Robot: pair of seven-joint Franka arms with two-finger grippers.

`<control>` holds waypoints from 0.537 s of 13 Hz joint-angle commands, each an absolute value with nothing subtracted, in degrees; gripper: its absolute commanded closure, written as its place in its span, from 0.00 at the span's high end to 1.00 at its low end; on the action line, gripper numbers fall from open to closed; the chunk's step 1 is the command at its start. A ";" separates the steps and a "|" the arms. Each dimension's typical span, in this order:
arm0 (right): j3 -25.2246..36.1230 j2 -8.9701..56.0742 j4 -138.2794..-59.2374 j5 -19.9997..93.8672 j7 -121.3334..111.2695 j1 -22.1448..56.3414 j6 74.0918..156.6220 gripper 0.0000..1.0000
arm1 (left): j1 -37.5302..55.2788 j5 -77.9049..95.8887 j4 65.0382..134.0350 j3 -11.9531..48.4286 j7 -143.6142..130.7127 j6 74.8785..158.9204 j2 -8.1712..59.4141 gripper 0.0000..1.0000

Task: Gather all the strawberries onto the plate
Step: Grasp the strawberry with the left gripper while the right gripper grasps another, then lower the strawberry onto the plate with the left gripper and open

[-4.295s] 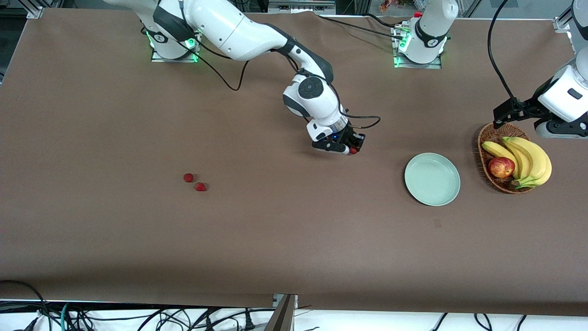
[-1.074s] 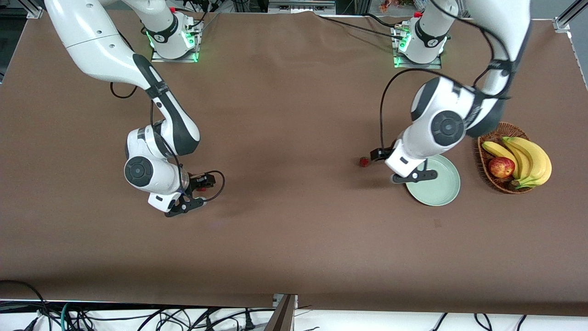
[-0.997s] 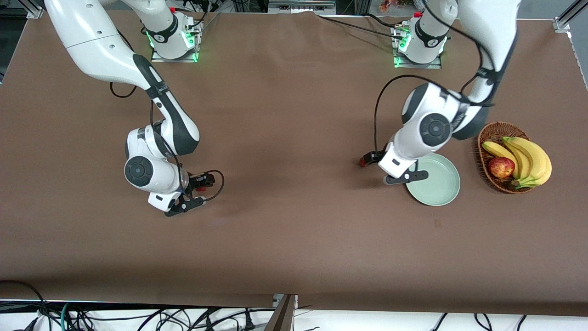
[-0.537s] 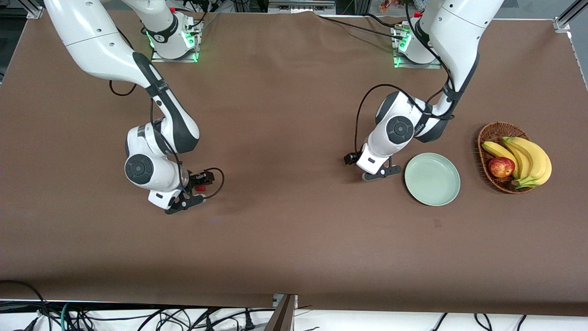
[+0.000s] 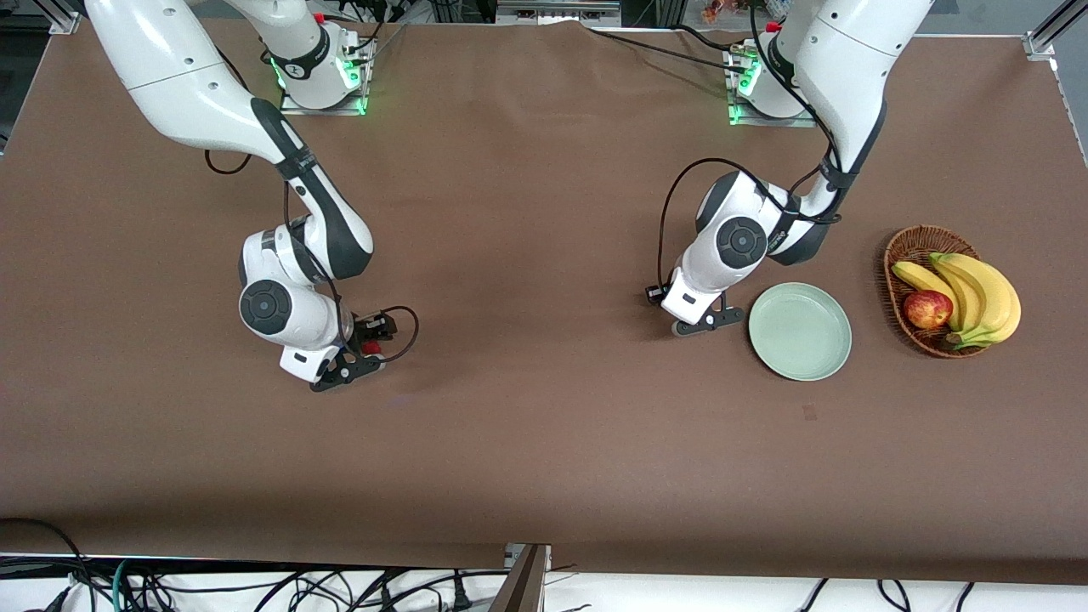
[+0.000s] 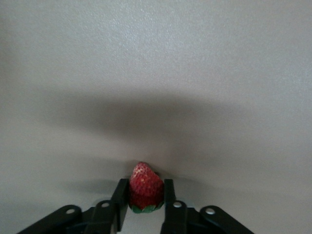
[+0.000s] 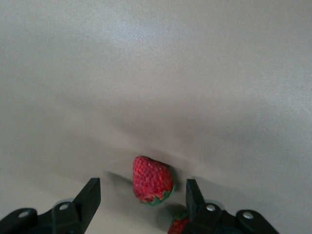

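Observation:
My left gripper (image 5: pixel 680 308) is low on the table beside the plate (image 5: pixel 799 331), on the side toward the right arm's end. It is shut on a strawberry (image 6: pixel 145 187), whose tip sticks out past the fingers (image 6: pixel 168 192); the hand hides it in the front view. The pale green plate holds nothing. My right gripper (image 5: pixel 361 350) is open and low, with a second strawberry (image 7: pixel 152 180) lying between its fingers, touching neither. A third strawberry (image 7: pixel 179 225) lies partly hidden by one finger. One red berry (image 5: pixel 371 347) shows in the front view.
A wicker basket (image 5: pixel 914 255) with bananas (image 5: pixel 977 293) and a red apple (image 5: pixel 927 308) stands beside the plate toward the left arm's end. Cables hang at the table's near edge.
My left gripper moved from above the fruit basket to the strawberry beside the plate, came down and shut on it. My right gripper moved across the table to the pair of strawberries.

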State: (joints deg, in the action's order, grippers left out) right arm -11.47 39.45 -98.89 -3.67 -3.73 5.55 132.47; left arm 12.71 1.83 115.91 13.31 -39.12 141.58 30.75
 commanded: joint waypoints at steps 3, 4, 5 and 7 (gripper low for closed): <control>-11.25 37.88 -101.07 -4.31 -4.57 5.71 133.59 0.60 | 12.39 -0.07 108.32 9.94 -38.33 126.62 28.13 0.08; -11.25 37.97 -101.07 -4.31 -4.57 5.71 133.59 0.57 | 12.39 -4.18 103.93 9.15 -35.80 119.78 28.21 0.09; -11.25 37.97 -101.07 -4.39 -4.57 5.71 133.59 0.55 | 11.61 -7.79 100.93 9.05 -33.25 114.84 28.47 0.09; -11.25 37.97 -101.07 -4.31 -4.66 5.71 133.59 0.46 | 9.07 -12.55 99.76 9.05 -27.54 113.73 28.74 0.09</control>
State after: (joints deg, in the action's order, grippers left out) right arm -11.47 39.45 -99.03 -3.83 -3.85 5.57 132.48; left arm 11.09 -8.70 101.63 8.95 -33.01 116.00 28.20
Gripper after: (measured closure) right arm 0.445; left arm 0.678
